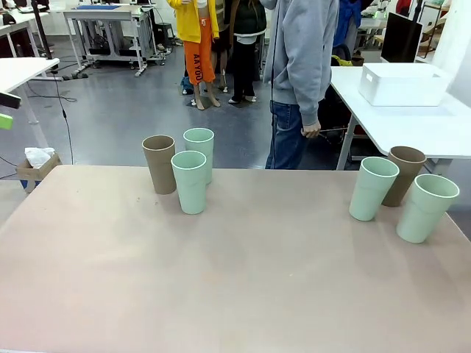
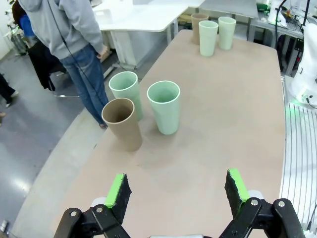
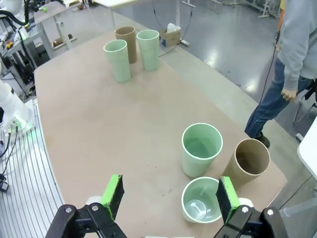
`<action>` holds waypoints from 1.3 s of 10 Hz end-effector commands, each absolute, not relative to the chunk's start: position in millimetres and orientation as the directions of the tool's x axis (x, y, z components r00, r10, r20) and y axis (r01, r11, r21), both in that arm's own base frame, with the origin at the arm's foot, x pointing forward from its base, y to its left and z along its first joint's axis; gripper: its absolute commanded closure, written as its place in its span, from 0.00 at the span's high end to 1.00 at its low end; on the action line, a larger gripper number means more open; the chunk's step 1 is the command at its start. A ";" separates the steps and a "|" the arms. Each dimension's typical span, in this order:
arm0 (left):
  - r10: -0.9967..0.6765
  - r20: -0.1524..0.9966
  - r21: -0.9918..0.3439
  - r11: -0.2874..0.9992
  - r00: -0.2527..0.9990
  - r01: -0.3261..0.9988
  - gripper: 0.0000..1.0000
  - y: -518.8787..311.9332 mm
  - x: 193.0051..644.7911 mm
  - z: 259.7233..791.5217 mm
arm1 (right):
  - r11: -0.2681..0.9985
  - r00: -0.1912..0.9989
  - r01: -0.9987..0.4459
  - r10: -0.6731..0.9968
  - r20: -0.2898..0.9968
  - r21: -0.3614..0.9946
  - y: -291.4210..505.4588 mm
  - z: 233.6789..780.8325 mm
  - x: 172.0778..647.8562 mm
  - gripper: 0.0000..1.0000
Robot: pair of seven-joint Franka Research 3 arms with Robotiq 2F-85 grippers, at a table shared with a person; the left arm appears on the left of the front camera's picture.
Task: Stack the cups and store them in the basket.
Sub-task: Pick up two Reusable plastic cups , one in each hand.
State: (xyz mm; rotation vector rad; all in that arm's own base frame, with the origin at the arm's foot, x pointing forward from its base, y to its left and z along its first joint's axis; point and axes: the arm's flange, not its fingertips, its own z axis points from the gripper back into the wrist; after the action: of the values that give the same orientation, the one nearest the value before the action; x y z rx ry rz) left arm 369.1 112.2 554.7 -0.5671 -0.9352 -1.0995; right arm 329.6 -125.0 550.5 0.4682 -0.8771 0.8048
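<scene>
Beige desk [image 1: 235,294] carries six upright cups, mouths up for nesting. The left trio [image 1: 190,182] stands by the far edge toward the left corner and the right trio [image 1: 373,188] at the far right corner, probably so each arm has its own set. The left end effector [image 2: 177,181] and right end effector [image 3: 171,187] hover wide, empty. The basket [image 1: 403,84] waits on a white desk [image 1: 441,132] behind, near a person [image 1: 302,59].

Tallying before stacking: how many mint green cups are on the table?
4. Left cluster: one green cup in front, one behind, beside a brown cup. Right cluster: two more flanking the other brown cup. None seems hidden.
</scene>
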 end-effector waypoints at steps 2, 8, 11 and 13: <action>-0.493 0.857 0.053 0.376 0.151 0.925 1.00 112.2 369.1 554.7 | 0.561 0.333 -0.826 0.423 0.842 0.045 -123.5 542.5 326.3 1.00; -0.493 0.857 0.053 0.376 0.151 0.925 1.00 112.2 369.1 554.7 | 0.618 0.381 -0.785 0.426 0.820 0.044 -125.5 550.1 328.2 1.00; -0.493 0.857 0.053 0.376 0.151 0.925 1.00 112.2 369.1 554.7 | 0.618 0.381 -0.785 0.426 0.820 0.044 -125.5 550.1 328.2 1.00; -0.493 0.857 0.053 0.376 0.151 0.925 1.00 112.2 369.1 554.7 | 0.618 0.381 -0.785 0.426 0.820 0.044 -125.5 550.1 328.2 1.00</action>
State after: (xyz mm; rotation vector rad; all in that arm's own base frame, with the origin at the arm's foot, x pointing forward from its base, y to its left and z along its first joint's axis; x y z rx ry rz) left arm 368.7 112.5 553.9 -0.5563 -0.9153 -1.0939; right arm 326.6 -124.7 550.0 0.4567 -0.8529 0.8030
